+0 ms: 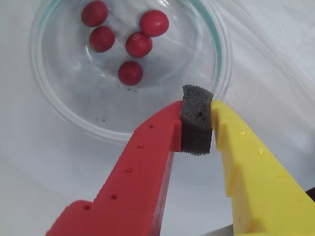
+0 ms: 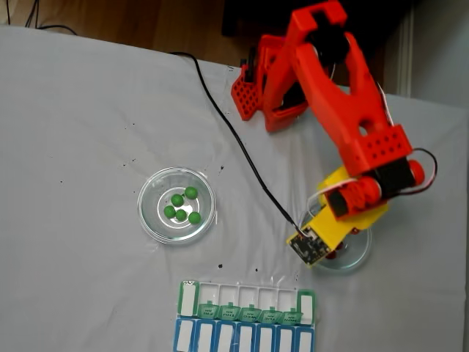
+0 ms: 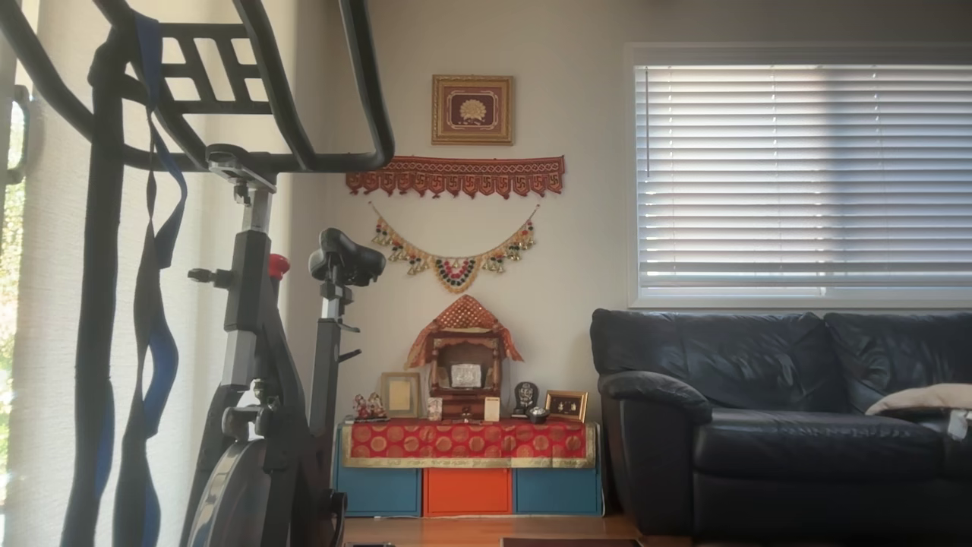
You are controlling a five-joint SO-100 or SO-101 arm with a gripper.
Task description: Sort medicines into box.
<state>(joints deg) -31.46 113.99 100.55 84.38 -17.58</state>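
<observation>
Several dark red medicines [image 1: 130,42] lie in a round clear glass dish [image 1: 59,105] in the wrist view. My gripper [image 1: 197,123] hangs just above that dish's near rim, its red and yellow fingers pressed together on their own grey foam pad [image 1: 197,125], holding no ball. The fixed view shows the gripper [image 2: 333,253] over the right glass dish [image 2: 364,253]. Several green medicines [image 2: 181,207] sit in the left dish [image 2: 150,220]. The box [image 2: 242,293], with green lids flipped open over white compartments, lies at the table's front edge.
A blue-lidded organiser row [image 2: 242,339] lies right in front of the box. A black cable [image 2: 234,139] runs across the white cloth from the table's back edge to the wrist. The other view shows a living room with an exercise bike [image 3: 258,342].
</observation>
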